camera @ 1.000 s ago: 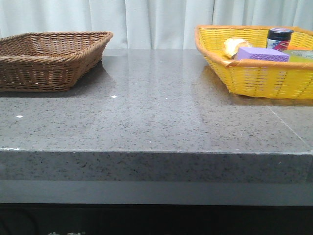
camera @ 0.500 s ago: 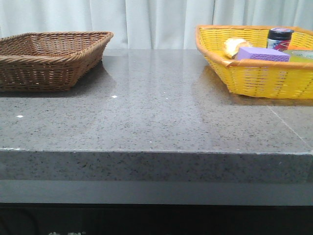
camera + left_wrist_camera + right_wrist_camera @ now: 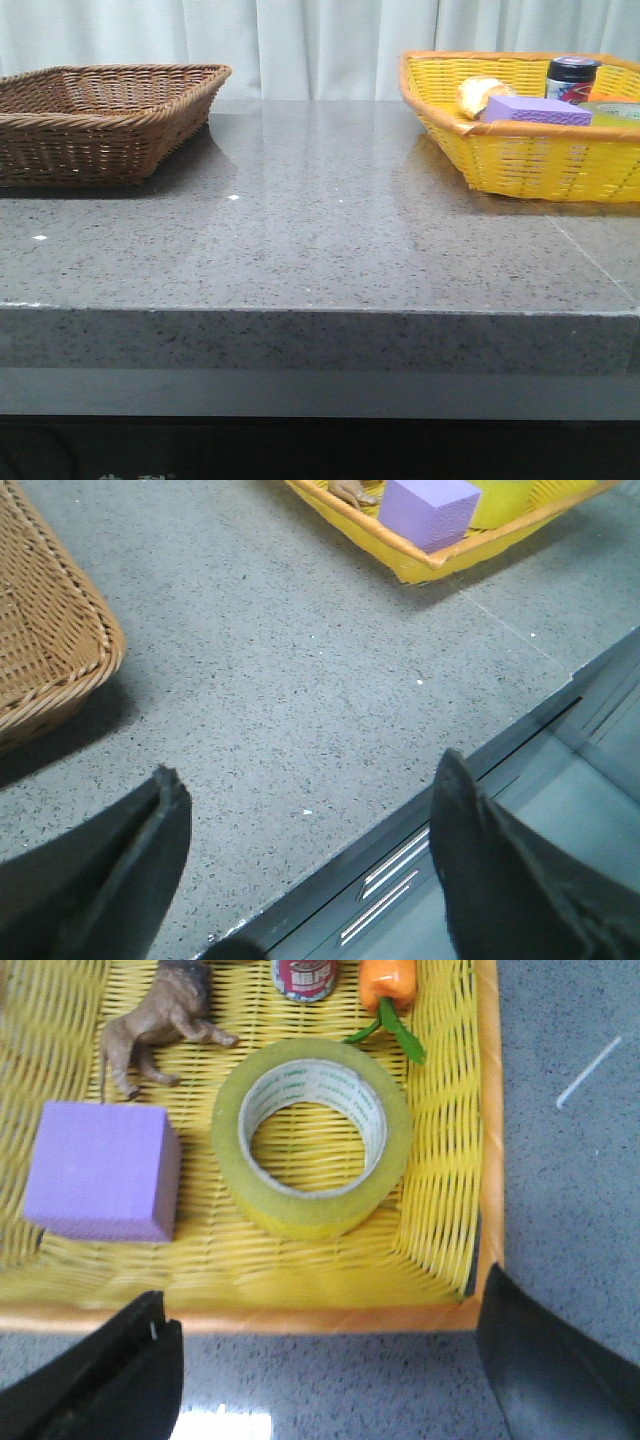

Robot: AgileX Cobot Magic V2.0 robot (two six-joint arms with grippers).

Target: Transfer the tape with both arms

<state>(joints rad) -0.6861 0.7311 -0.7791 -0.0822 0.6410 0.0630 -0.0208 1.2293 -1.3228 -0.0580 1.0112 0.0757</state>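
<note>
So, tape: the tape [image 3: 312,1137] lay flat on its side in the yellow basket [image 3: 489,1140], hole upward, just beside the purple sponge block [image 3: 103,1171] and near a toy lion [image 3: 160,1022], a can [image 3: 305,977] and a toy carrot [image 3: 389,990].
Right jaws: my right gripper [image 3: 325,1385] hung over the basket's rim, jaws spread wide, nothing between them.
Left jaws: my left gripper [image 3: 310,875] sat over the worktop [image 3: 300,670] edge, jaws spread and empty, the brown wicker basket [image 3: 45,650] off to one side.
Front view: neither arm showed; both baskets stood well apart on the worktop.
Stage: I judged the pickup not yet begun.
Handling: I took the roll to be stiff, fairly light, and smooth on its outer wrap, so likely slippery.
Hold: I judged the best grip to be one finger down through the pale core and one outside, pinching the wall on the side clear of the block.
Risk: a glancing touch might have skated it across the weave.
</note>
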